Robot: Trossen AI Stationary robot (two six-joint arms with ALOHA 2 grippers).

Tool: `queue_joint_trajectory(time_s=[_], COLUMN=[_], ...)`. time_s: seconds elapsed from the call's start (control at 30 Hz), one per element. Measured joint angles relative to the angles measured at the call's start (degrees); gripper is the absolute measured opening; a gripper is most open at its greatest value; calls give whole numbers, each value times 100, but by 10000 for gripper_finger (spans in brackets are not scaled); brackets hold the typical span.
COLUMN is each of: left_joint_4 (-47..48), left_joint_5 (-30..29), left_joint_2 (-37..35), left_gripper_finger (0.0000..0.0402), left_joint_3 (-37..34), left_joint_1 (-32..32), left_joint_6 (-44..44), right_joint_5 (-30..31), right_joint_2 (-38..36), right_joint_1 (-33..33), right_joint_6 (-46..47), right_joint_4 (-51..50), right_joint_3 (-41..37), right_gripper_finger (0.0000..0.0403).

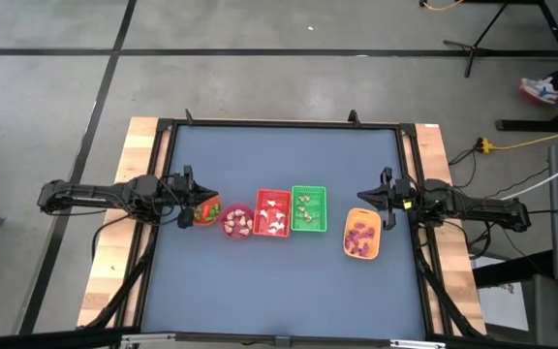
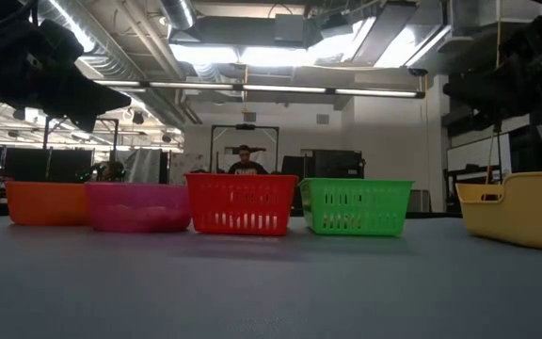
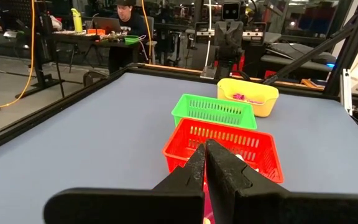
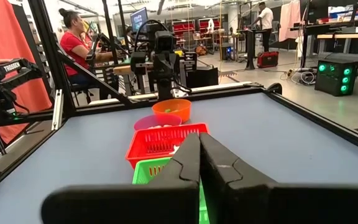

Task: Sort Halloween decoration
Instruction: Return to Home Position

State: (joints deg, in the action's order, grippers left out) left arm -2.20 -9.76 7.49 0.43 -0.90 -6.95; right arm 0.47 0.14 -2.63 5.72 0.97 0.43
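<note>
The Halloween decoration lies sorted as tiny trinkets in a row of containers across the table's middle. An orange bowl (image 1: 208,211) holds green and red ones and a pink bowl (image 1: 237,222) pale ones. White ones (image 1: 273,215) lie in the red tray (image 1: 272,197), some in the green tray (image 1: 308,208), and magenta ones (image 3: 240,96) in the yellow tray (image 1: 361,235). My left gripper (image 3: 205,147) hovers shut and level at the table's left, above the orange bowl's edge. My right gripper (image 4: 199,137) hovers shut and level at the right, beside the yellow tray. Neither holds anything.
A black frame (image 1: 279,124) and wooden strips border the blue-grey table. Bare table surface (image 1: 279,291) stretches on the near and far side of the row. Beyond the table, people sit at desks (image 4: 73,43), and cables run on the floor.
</note>
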Motion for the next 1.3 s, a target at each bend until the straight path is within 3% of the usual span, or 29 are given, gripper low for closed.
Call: queue_joint_trajectory(time_s=[0.37, 1.3], left_joint_4=[-21, -122], left_joint_5=[-9, -22], left_joint_2=[-745, -734], left_gripper_finger=[0, 0], left_joint_3=[1, 2], left_joint_1=[-1, 1], left_joint_6=[-1, 0], right_joint_5=[0, -2], right_joint_2=[0, 0], right_joint_1=[0, -1], right_joint_6=[0, 0], right_joint_4=[-1, -2], right_joint_3=[0, 0], right_gripper_finger=[1, 1])
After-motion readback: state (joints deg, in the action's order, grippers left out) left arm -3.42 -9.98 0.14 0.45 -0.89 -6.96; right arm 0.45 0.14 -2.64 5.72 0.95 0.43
